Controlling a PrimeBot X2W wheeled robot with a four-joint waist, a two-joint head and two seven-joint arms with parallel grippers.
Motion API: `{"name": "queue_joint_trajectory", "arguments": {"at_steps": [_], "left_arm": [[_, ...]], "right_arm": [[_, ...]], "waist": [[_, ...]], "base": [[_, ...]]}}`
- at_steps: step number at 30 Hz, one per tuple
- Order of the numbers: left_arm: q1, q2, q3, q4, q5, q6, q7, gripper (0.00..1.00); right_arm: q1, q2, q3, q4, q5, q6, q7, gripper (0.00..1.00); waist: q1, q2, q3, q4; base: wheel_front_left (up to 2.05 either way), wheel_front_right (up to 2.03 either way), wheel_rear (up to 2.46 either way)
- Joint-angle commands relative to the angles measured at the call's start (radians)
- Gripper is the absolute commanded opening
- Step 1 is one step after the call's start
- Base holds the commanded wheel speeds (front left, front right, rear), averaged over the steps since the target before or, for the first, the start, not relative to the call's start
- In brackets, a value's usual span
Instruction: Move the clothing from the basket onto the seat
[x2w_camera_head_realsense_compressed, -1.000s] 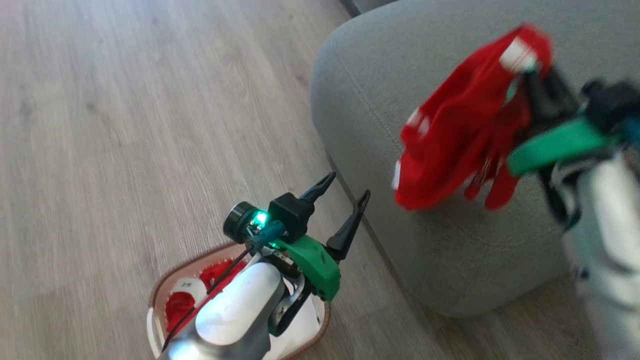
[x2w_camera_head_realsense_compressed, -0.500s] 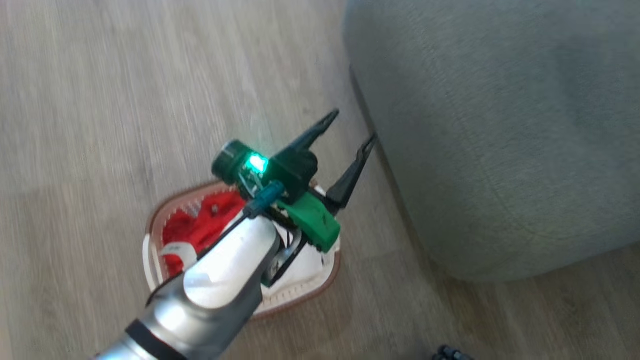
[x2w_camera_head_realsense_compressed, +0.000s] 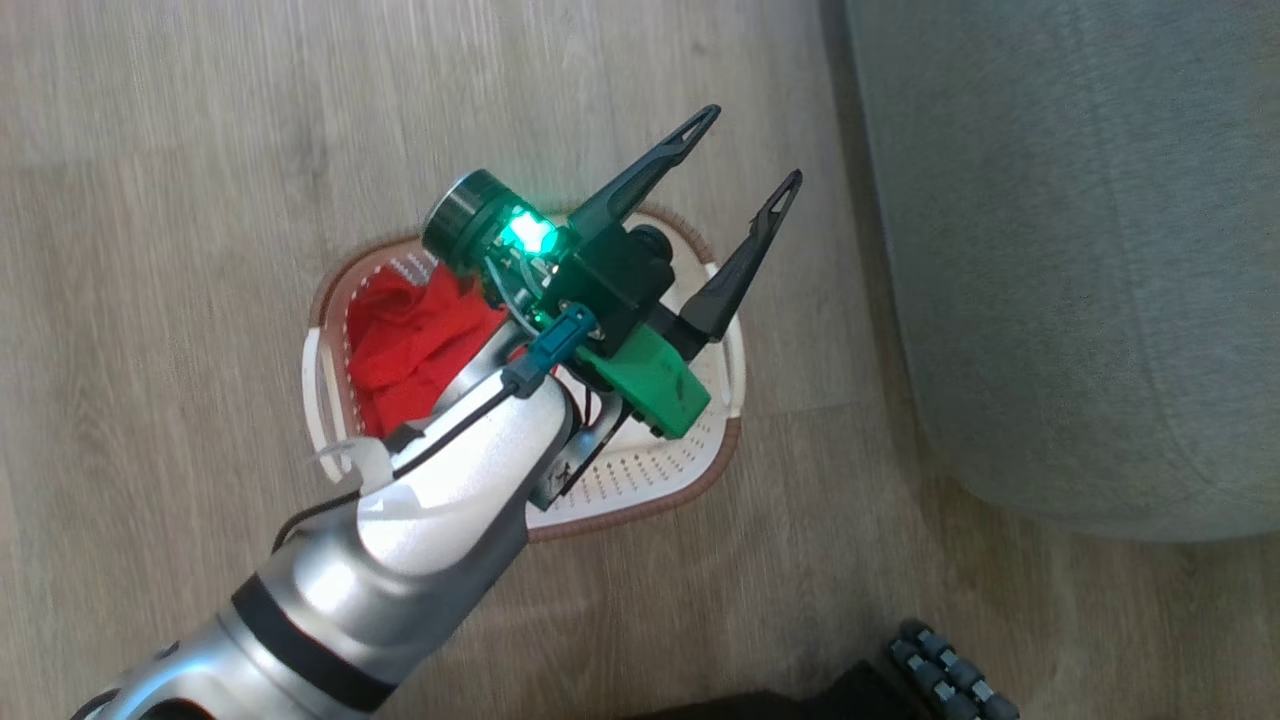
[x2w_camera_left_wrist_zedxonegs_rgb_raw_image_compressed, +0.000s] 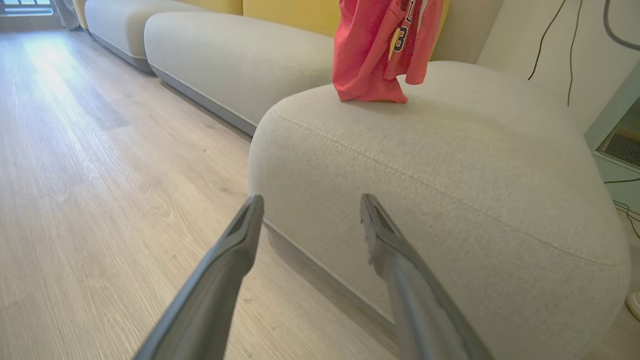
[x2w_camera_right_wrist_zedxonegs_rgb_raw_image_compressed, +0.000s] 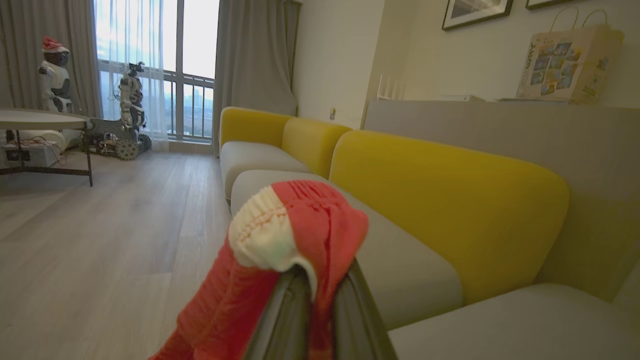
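My left gripper (x2w_camera_head_realsense_compressed: 750, 148) hangs spread, empty, over the basket (x2w_camera_head_realsense_compressed: 650, 470). Seat (x2w_camera_head_realsense_compressed: 1050, 250) edge near its right, open floor (x2w_camera_head_realsense_compressed: 200, 150) left. My right gripper (x2w_camera_right_wrist_zedxonegs_rgb_raw_image_compressed: 320, 275) pinches red clothing (x2w_camera_right_wrist_zedxonegs_rgb_raw_image_compressed: 300, 220).

Head cam looks straight down on the basket (x2w_camera_head_realsense_compressed: 650, 470) and seat (x2w_camera_head_realsense_compressed: 1080, 250). Left wrist cam sits low, facing that same seat.
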Motion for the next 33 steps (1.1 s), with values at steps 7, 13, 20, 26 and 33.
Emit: {"name": "queue_joint_trajectory", "arguments": {"at_steps": [7, 13, 20, 26, 33], "left_arm": [[-0.02, 0.026, 0.02, -0.038, 0.007, 0.009, 0.007, 1.0], [-0.019, 0.028, 0.011, -0.033, 0.005, 0.009, 0.008, 1.0], [-0.021, 0.03, 0.01, -0.018, -0.005, 0.008, 0.0, 1.0], [0.003, 0.039, 0.031, -0.008, -0.028, 0.021, -0.017, 1.0], [0.052, 0.048, 0.061, -0.001, -0.064, 0.034, -0.038, 1.0]], "right_arm": [[0.091, 0.059, -0.054, 0.015, -0.068, 0.0, -0.009, 0.0], [0.149, 0.087, -0.093, 0.077, -0.132, 0.0, -0.009, 0.0], [0.199, 0.122, -0.103, 0.093, -0.165, 0.0, -0.009, 1.0], [0.269, 0.145, -0.049, 0.062, -0.134, 0.0, -0.009, 1.0], [0.42, 0.144, 0.066, -0.004, -0.042, 0.0, -0.009, 1.0]], "waist": [[-0.0003, 0.0001, 0.083, 0.026], [-0.0003, 0.0001, 0.1, 0.025], [-0.0003, 0.0001, 0.087, 0.023], [-0.0003, 0.0001, 0.044, 0.013], [-0.0003, 0.0001, -0.045, 0.008]], "base": [[0.0, 0.0, 0.0], [0.0, 0.0, 0.0], [0.0, 0.0, 0.0], [0.0, 0.0, 0.0], [0.0, 0.0, 0.0]]}}
